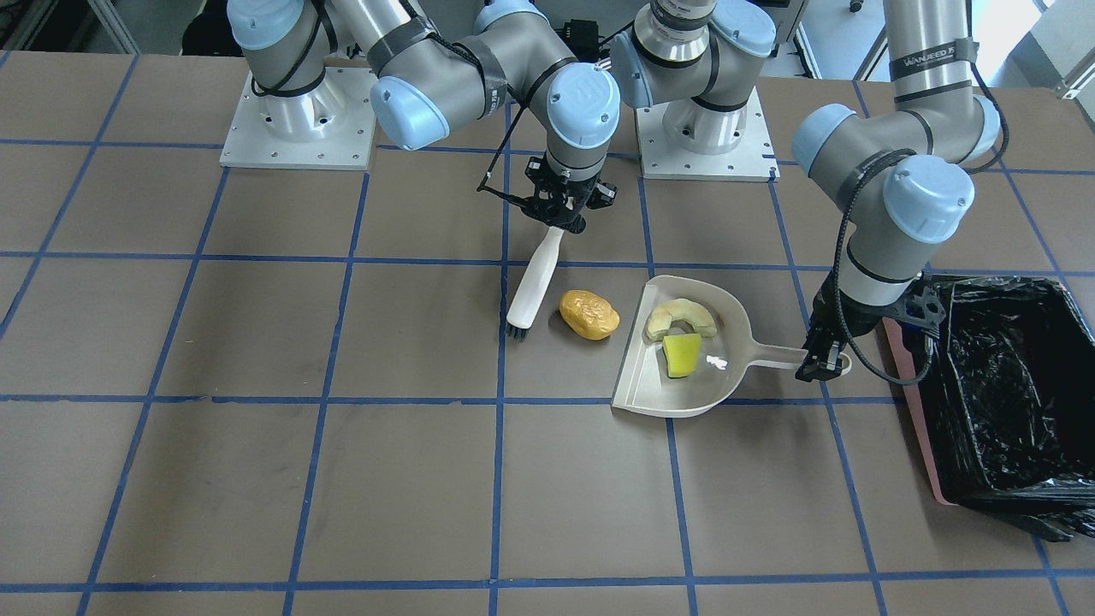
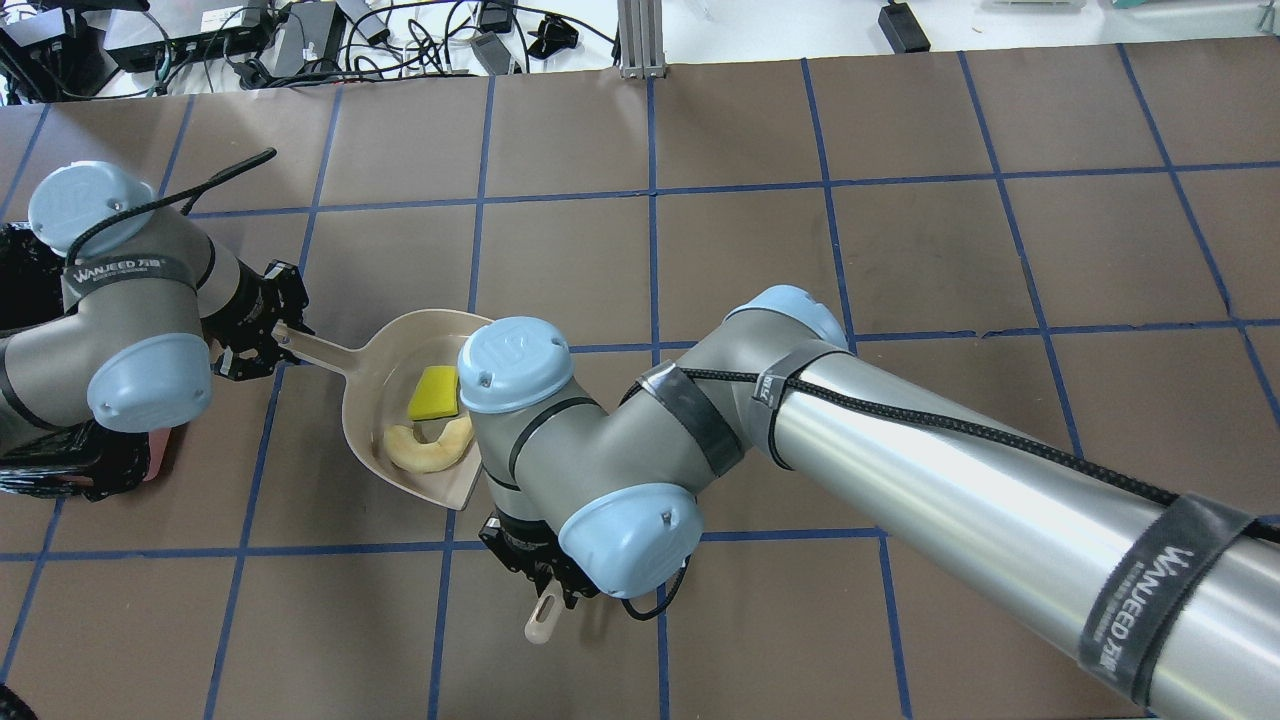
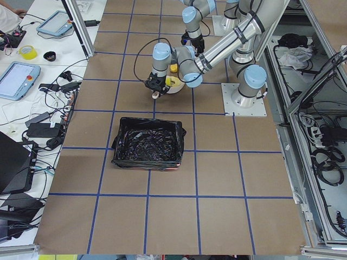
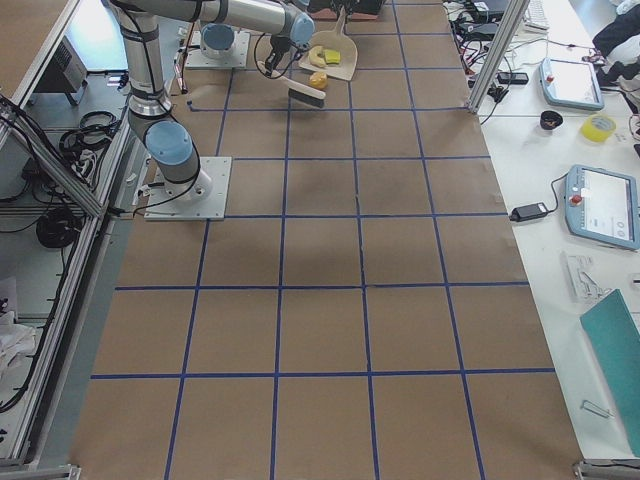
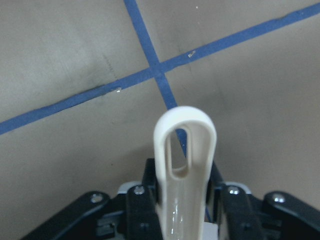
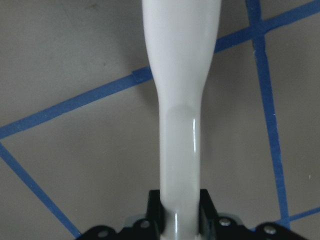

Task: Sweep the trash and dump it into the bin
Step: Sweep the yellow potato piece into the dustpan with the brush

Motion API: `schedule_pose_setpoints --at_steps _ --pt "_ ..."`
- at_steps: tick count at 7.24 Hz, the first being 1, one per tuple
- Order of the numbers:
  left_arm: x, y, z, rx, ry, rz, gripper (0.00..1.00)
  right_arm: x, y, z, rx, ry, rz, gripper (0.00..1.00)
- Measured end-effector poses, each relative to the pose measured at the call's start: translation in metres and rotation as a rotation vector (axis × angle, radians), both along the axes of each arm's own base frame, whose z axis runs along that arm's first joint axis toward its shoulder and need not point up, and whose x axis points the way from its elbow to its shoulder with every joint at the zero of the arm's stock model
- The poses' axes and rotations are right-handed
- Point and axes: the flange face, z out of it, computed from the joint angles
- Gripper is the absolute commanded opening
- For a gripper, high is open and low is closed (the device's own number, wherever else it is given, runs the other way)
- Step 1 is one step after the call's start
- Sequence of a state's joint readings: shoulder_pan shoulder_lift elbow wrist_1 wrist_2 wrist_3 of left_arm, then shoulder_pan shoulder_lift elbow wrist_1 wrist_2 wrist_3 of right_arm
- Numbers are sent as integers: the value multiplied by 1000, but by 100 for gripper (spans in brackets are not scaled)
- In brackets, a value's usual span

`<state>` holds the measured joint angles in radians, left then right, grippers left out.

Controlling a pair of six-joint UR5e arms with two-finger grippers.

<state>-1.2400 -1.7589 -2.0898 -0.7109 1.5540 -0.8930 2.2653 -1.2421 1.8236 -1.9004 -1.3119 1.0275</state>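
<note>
The beige dustpan [image 1: 676, 376] is held with its handle raised off the table, the pale yellow crescent slice [image 1: 682, 318] and the yellow-green sponge [image 1: 682, 353] inside. The golden-brown potato-like piece [image 1: 588, 314] lies on the table between the pan's mouth and the bristles of a white brush [image 1: 532, 287]. My left gripper [image 1: 823, 359] is shut on the dustpan handle [image 5: 185, 150]. My right gripper [image 1: 560, 214] is shut on the brush handle [image 6: 180, 100], with the brush tilted and its bristles at the table. The pink bin [image 1: 1009, 393] with its black bag stands just beyond the left gripper.
A tiny white glint shows in the dustpan near the handle. Both arm bases [image 1: 299, 120] are at the robot's side of the table. In the overhead view my right arm [image 2: 900, 450] hides the potato and the brush head.
</note>
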Motion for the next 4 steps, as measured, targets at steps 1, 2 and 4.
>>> schedule_pose_setpoints --at_steps 1,2,4 --pt "-1 3 -4 -12 -2 10 0 3 1 -2 -7 -4 6 0" --pt "-2 6 -6 -15 -1 18 0 5 1 -2 -16 -13 12 0" --pt "-3 7 -7 -17 0 22 0 23 -13 -6 -104 -98 33 0"
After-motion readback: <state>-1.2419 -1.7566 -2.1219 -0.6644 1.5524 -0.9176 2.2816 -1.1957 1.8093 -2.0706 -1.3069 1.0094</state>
